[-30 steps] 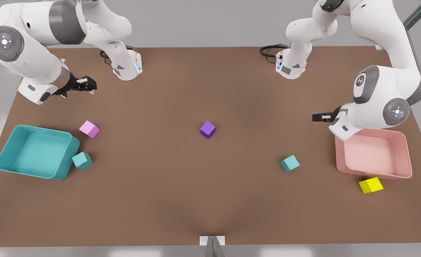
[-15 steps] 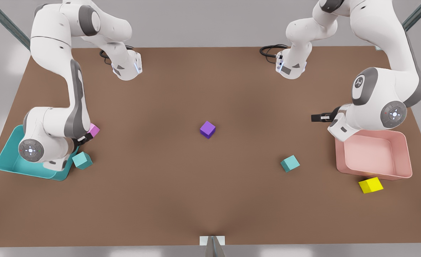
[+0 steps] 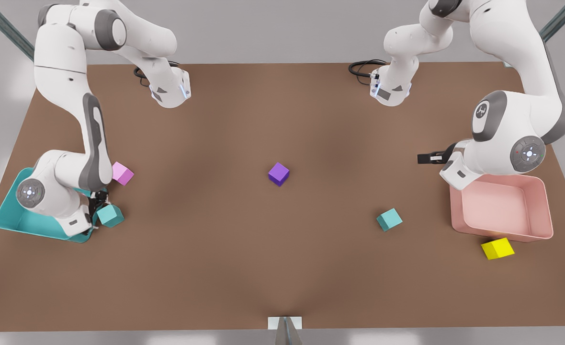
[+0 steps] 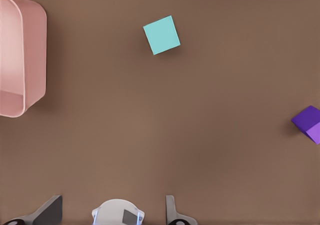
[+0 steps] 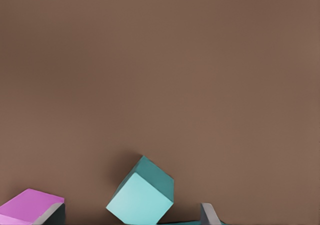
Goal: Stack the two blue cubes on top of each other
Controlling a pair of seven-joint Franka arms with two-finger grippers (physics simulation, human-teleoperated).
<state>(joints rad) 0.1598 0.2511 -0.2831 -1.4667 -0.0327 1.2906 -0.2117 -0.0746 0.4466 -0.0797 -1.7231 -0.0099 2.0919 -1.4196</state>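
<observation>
In the front view, your right gripper [image 3: 96, 211] hangs low at the front view's left, just beside the small teal cube [image 3: 110, 215] that sits against the corner of the large teal plastic bin [image 3: 9, 215]. Judging from that, it is lining up a pick there. The small pink cube [image 3: 122, 173] lies near, behind the arm. The second small teal cube [image 3: 389, 219] rests alone on the brown table [image 3: 282, 268], well apart, toward the front view's right. Your left gripper [image 3: 428, 157] waits above the pale pink plastic bin [image 3: 546, 211]. A dark purple cube [image 3: 278, 173] sits mid-table, a yellow cube [image 3: 497, 248] by the pink bin.

In the left wrist view, the far teal cube [image 4: 161, 34] lies free on the table; the two fingertips [image 4: 172, 212] stand wide apart, holding nothing.

In the right wrist view, the near teal cube [image 5: 141, 197] sits between two fingertips [image 5: 209, 214] spread apart, nothing gripped yet. The bin crowds one side, so close with care.
</observation>
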